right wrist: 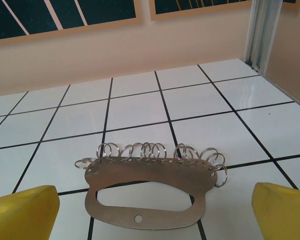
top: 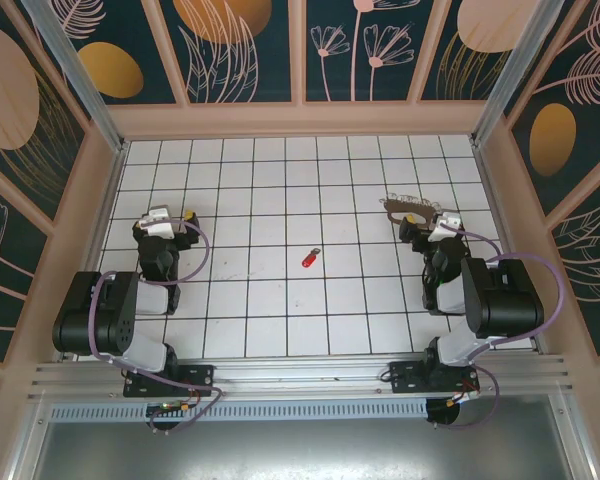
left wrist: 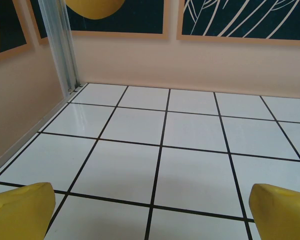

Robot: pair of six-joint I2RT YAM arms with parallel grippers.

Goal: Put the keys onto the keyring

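Right end effector (right wrist: 152, 212) gapes wide and empty before the keyring (right wrist: 150, 169), a split-ringed metal plate at 2 o'clock on the desk (top: 260, 330). Left end effector (left wrist: 150, 212), equally wide, holds nothing. No key is threaded yet; likely next: pinching the red-headed key (top: 310, 257) mid-desk.

A lab test enclosure: gridded white floor (top: 280, 300), printed wall panels (top: 360, 45), aluminium frame (top: 280, 378).

The black left arm (top: 98, 318) and right arm (top: 490, 295) carry looping lilac cables (top: 555, 285), white wrist blocks (top: 158, 218) and yellow fingertips (left wrist: 20, 212).
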